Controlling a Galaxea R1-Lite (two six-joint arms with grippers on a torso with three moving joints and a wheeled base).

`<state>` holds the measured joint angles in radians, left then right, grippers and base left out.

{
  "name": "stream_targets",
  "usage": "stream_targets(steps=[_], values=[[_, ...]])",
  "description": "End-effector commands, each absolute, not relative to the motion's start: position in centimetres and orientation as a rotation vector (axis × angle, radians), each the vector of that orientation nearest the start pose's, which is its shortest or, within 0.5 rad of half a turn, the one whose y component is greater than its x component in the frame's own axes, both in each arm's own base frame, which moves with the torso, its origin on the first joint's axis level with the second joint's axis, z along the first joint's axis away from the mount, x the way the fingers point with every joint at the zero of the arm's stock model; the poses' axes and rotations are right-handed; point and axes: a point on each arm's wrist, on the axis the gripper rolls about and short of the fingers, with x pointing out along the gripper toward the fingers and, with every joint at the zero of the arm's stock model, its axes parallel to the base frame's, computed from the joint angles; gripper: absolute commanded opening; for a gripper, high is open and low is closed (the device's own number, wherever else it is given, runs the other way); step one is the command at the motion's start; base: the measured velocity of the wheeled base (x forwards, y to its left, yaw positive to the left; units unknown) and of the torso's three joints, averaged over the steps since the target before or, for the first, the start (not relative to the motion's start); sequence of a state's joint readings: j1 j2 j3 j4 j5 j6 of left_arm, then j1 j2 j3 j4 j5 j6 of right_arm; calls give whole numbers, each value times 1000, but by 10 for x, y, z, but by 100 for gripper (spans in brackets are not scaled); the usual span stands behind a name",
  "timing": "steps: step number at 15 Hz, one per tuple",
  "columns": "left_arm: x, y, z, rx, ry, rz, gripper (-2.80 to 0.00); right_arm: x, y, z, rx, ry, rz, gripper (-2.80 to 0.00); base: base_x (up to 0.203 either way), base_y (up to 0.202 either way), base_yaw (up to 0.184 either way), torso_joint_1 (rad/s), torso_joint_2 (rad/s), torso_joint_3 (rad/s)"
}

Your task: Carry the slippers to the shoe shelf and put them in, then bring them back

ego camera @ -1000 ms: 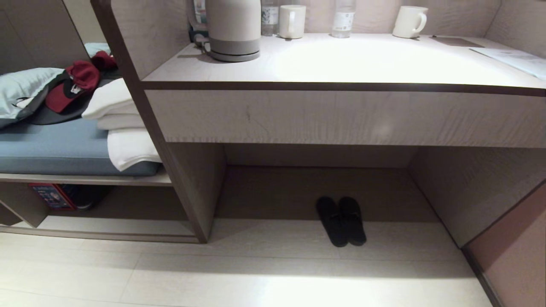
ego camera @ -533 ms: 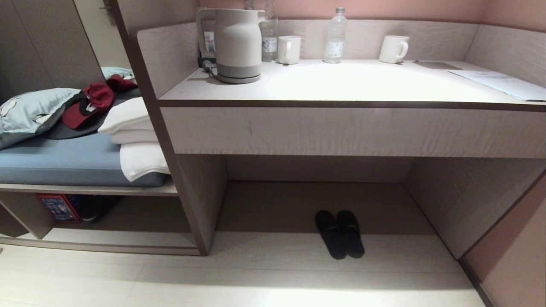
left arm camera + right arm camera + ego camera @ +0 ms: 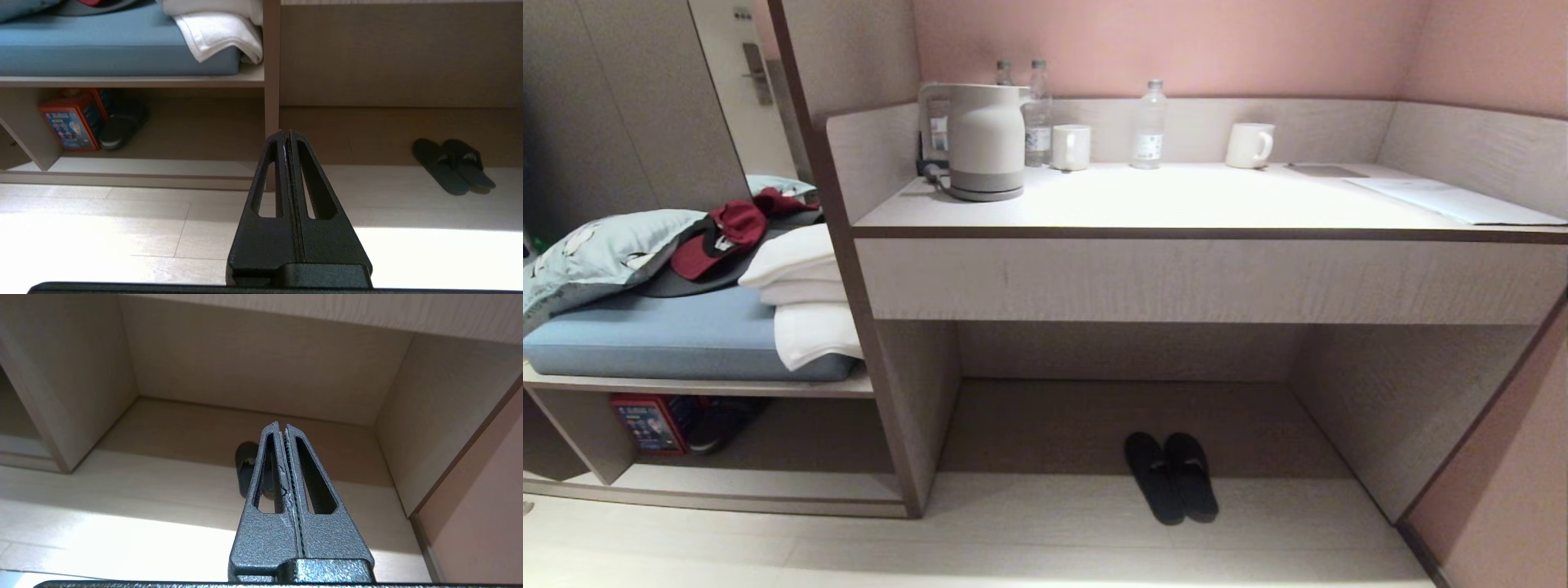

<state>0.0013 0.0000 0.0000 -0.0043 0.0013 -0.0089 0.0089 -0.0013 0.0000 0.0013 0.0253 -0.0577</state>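
Note:
The slippers (image 3: 1172, 478), a dark matching pair, lie side by side on the floor in the desk's knee recess, toes pointing inward. The left wrist view shows the slippers (image 3: 451, 165) off to one side. In the right wrist view the slippers (image 3: 245, 469) are partly hidden behind the fingers. The shoe shelf (image 3: 752, 483) is the low cubby under the cushioned bench at the left, and its floor board (image 3: 155, 165) shows ahead of my left gripper. My left gripper (image 3: 286, 132) and right gripper (image 3: 282, 425) hang shut and empty above the floor, short of both. Neither is in the head view.
A red box (image 3: 645, 422) and a black pale-soled shoe (image 3: 120, 128) sit inside the cubby. The bench has a blue cushion (image 3: 662, 335), white towels (image 3: 805, 302) and a red cap (image 3: 723, 237). The desk (image 3: 1201, 278) carries a kettle (image 3: 984, 139), mugs and bottles. A pink wall (image 3: 1503, 490) bounds the right.
The whole head view has slid downward as the camera tilted up, showing more of the desk's back wall. The slippers and both grippers have stayed where they were.

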Motion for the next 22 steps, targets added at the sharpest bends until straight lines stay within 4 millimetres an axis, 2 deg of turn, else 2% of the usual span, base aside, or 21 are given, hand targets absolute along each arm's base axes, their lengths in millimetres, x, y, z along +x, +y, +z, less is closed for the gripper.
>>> stream_targets(steps=[1, 22], values=[[-23, 0, 76, -9, -5, 3, -280, -23, 0, 75, -58, 1, 35, -280, 0, 0, 0, 0, 6, 201], [-23, 0, 76, -9, -5, 3, -280, -23, 0, 75, -23, 0, 23, -280, 0, 0, 0, 0, 1, 19]])
